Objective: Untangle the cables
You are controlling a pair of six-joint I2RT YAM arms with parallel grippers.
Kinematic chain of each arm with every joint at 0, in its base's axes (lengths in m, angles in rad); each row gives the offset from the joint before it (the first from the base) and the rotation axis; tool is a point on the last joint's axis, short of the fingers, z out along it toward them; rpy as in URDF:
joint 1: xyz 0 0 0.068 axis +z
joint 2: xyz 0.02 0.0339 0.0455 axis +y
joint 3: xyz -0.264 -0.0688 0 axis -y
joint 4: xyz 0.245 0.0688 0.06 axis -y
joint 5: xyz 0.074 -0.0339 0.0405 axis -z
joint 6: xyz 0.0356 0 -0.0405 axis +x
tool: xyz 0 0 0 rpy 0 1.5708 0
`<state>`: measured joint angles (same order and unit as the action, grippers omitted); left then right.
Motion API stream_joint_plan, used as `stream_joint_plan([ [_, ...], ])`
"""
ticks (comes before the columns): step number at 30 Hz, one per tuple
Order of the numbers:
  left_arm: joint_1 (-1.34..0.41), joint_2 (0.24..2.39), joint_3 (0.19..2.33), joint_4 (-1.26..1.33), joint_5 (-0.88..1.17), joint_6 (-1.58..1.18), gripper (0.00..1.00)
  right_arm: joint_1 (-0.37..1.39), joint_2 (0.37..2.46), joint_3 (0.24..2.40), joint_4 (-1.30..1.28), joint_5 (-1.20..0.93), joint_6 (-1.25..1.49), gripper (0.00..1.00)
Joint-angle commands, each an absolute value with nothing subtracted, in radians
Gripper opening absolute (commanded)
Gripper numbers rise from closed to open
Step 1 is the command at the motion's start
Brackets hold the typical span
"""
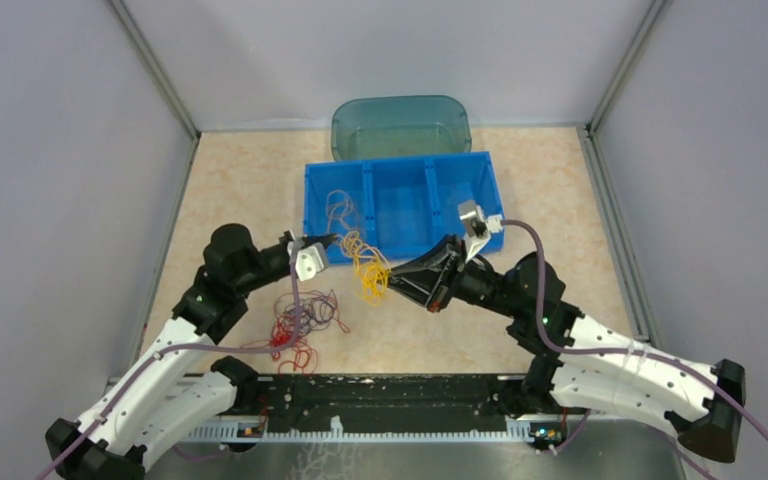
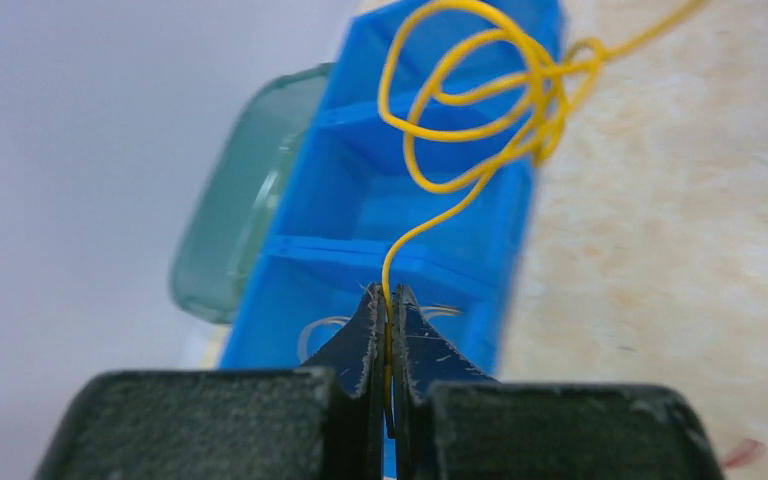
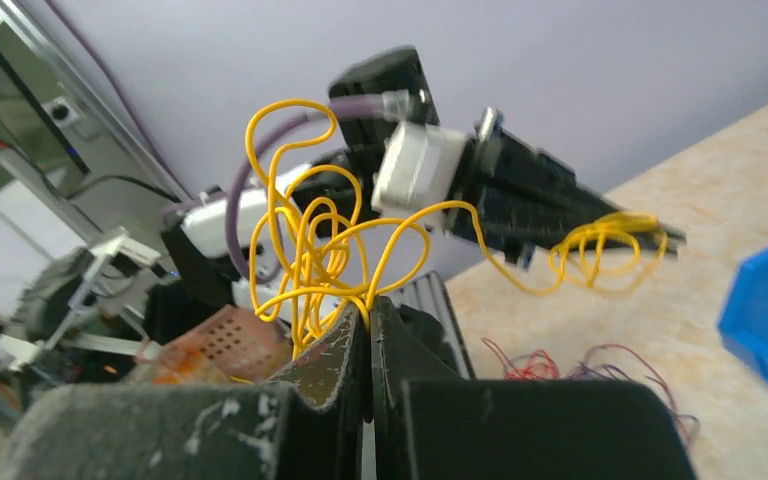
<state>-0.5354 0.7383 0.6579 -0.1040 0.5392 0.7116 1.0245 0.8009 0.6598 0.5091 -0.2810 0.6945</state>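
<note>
The left tool is closed on the yellow cable: in the left wrist view its jaws are pressed together with a single yellow strand pinched at the tips, and the strand rises from there into a set of loose loops. The right tool is also closed on the same cable; the right wrist view shows its jaws shut tight, with a thick bunch of yellow curls springing up from the tips and one strand running across to a smaller knot of loops at the left tool. In the top view the yellow cable hangs between the two tools, with the left tool at 10 o'clock of the bundle and the right tool at 4 o'clock of it, just in front of the near wall of the blue bin. The red and dark purple cables lie in a loose heap on the table at 7 o'clock of the yellow bundle, near the left arm's forearm and apart from both tools. The blue bin sits at 12 o'clock of the bundle and has three compartments; a thin pale strand curls in its left one. A translucent green container stands at 12 o'clock of the bin, touching or just beside its far wall.
</note>
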Motion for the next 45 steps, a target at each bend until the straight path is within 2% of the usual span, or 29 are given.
stream_joint_plan([
  [1, -0.54, 0.809, 0.766, 0.092, 0.343, 0.853, 0.01, 1.017, 0.705, 0.617, 0.281, -0.244, 0.465, 0.0],
  [9, -0.541, 0.959, 0.991, 0.273, 0.257, 0.893, 0.01, 1.017, 0.611, 0.538, 0.004, -0.134, 0.351, 0.02],
  [14, -0.541, 1.015, 1.132, 0.351, 0.277, 0.862, 0.0, 1.018, 0.687, 0.526, -0.05, -0.09, 0.347, 0.02],
  [16, -0.54, 1.022, 1.18, 0.368, 0.311, 0.828, 0.0, 1.028, 0.738, 0.529, -0.064, -0.06, 0.34, 0.07],
  [18, -0.54, 1.022, 1.232, 0.348, 0.362, 0.79, 0.0, 1.054, 0.782, 0.541, -0.071, -0.023, 0.328, 0.19],
  [20, -0.54, 1.008, 1.263, 0.295, 0.466, 0.732, 0.0, 1.081, 0.802, 0.558, -0.055, -0.002, 0.316, 0.39],
  [22, -0.541, 0.99, 1.287, 0.213, 0.599, 0.691, 0.0, 1.088, 0.795, 0.575, -0.02, 0.003, 0.311, 0.52],
  [25, -0.543, 0.965, 1.291, 0.129, 0.764, 0.628, 0.0, 1.088, 0.756, 0.62, 0.034, 0.002, 0.308, 0.71],
  [27, -0.543, 0.949, 1.286, 0.106, 0.821, 0.594, 0.0, 1.088, 0.722, 0.656, 0.057, 0.0, 0.301, 0.77],
  [35, -0.544, 0.935, 1.313, 0.034, 0.893, 0.531, 0.0, 1.088, 0.726, 0.771, 0.252, -0.011, 0.267, 0.83],
  [45, -0.546, 0.93, 1.331, 0.023, 0.925, 0.495, 0.0, 1.089, 0.927, 0.795, 0.495, -0.301, 0.331, 0.81],
])
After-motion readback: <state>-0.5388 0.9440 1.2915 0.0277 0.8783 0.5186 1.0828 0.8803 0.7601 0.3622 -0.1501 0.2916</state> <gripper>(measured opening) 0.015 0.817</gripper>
